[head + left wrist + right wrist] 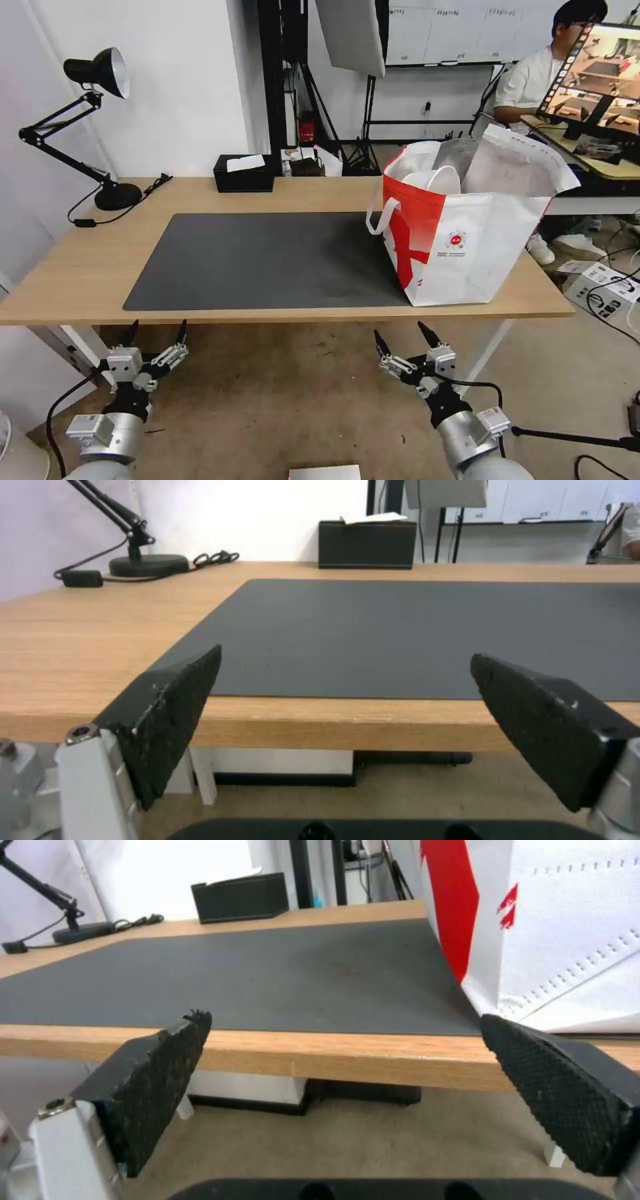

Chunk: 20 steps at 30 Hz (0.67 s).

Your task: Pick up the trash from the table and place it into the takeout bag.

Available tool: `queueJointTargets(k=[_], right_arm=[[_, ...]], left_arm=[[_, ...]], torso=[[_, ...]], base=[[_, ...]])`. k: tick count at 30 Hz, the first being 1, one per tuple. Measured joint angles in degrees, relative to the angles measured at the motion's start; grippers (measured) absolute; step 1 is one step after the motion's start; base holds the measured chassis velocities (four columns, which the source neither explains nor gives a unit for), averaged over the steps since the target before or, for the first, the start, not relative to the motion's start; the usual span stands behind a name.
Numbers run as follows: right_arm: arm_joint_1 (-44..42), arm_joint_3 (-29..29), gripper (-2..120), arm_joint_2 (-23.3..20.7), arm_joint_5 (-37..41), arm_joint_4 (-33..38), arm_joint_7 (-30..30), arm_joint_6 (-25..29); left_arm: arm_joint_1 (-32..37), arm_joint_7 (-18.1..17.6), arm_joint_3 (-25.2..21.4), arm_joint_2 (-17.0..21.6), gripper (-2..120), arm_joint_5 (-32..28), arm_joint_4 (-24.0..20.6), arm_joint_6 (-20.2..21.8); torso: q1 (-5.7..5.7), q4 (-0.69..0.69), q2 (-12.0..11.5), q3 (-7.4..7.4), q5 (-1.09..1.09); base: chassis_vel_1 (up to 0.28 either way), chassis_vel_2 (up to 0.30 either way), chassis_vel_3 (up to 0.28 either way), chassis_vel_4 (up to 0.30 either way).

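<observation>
The takeout bag [467, 247], white and red with a foil lining, stands open at the right end of the table [80, 267], partly on the dark grey mat [267, 260]. A white round bowl [437, 181] of the trash leans inside the bag's mouth. My left gripper [159, 325] hangs open below the table's front edge, left of centre, with nothing between its fingers. My right gripper [399, 329] is open and empty too, below the front edge and just before the bag. From the wrists, the left gripper [345, 654] faces the bare mat [427, 630] and the right gripper [344, 1016] faces the mat with the bag [547, 930] to its right.
A black tissue box [243, 173] sits at the table's back edge, and a black desk lamp [100, 133] with its cable at the back left. A desk with a monitor [600, 73] stands behind the bag. Boxes and cables [603, 287] lie on the floor at the right.
</observation>
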Motion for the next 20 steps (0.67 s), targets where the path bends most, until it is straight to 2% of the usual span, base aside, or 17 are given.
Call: queueJointTargets(k=[20], right_arm=[[0.0,0.0,100,0.0,0.0,0.0,0.0,0.0]], left_arm=[[-0.04,-0.06,0.02,0.01,100,-0.04,0.03,0.02]], torso=[[0.0,0.0,0.0,0.0,0.0]], base=[[0.0,0.0,0.0,0.0]])
